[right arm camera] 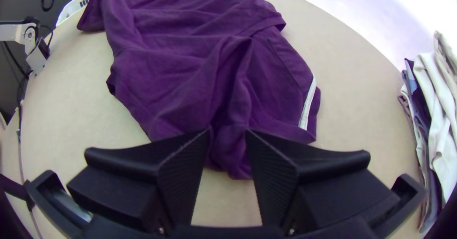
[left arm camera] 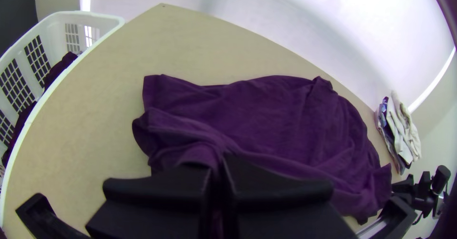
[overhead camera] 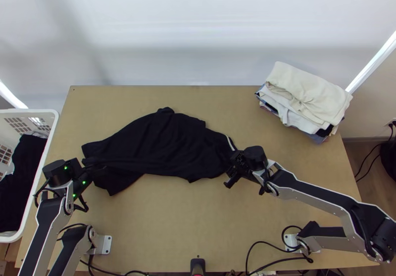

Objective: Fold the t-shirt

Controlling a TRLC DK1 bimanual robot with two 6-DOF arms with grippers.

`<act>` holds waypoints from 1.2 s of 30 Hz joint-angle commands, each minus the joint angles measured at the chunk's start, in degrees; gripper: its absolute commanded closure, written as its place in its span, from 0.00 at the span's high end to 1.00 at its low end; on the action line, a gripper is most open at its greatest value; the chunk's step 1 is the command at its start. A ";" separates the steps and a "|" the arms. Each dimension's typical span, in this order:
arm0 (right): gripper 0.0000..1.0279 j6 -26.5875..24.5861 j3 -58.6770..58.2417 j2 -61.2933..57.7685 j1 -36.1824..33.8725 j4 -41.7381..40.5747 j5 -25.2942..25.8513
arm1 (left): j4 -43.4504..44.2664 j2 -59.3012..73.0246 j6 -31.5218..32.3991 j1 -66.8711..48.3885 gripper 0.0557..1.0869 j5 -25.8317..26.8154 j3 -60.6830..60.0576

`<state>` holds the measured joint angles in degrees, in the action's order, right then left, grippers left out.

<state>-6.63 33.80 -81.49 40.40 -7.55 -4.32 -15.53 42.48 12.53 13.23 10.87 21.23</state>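
With the left gripper (left arm camera: pixel 217 162), we're pinching one end of the black t-shirt (overhead camera: pixel 158 144) on the table (overhead camera: pixel 173 216), probably for tension; rightward, we're pinching a bunched fold with the right gripper (right arm camera: pixel 228 133).

silver-grey links (overhead camera: pixel 317 201) | round black joints (overhead camera: pixel 255 154) | looped black cables (overhead camera: pixel 283 235) | green lights (overhead camera: pixel 83 182), left arm (overhead camera: pixel 48 211) | ribbed black jaws

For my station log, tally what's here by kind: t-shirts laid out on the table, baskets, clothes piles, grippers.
T-shirt: 1
Basket: 1
Clothes pile: 1
Grippers: 2 (left gripper, right gripper)
Total: 5
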 commanded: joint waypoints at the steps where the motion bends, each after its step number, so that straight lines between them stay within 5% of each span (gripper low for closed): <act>1: 0.38 1.36 1.79 -1.65 1.26 -1.59 0.63 | -0.20 -0.12 0.82 -0.14 0.03 -0.68 1.44; 4: 0.37 1.71 2.32 -2.27 2.05 -1.68 0.80 | -0.20 0.06 0.82 -0.14 0.03 -0.68 1.62; 7: 0.17 2.15 2.50 -2.71 2.40 -2.12 1.06 | -0.12 0.06 0.91 -0.14 0.03 -0.68 1.62; 11: 0.02 2.24 2.50 -2.97 2.22 -2.91 1.24 | -0.29 -0.12 1.00 -0.14 0.03 -0.68 1.62; 28: 0.03 6.28 8.65 5.64 -8.50 1.22 2.21 | -4.86 0.15 3.72 -0.31 0.03 -0.59 12.34; 36: 0.03 12.17 11.81 8.46 -11.31 3.95 2.21 | -5.74 2.26 7.24 -0.49 0.03 -0.77 21.22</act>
<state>2.52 42.87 -75.24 30.22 -4.16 -2.44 -21.50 43.70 17.63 12.80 10.87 38.04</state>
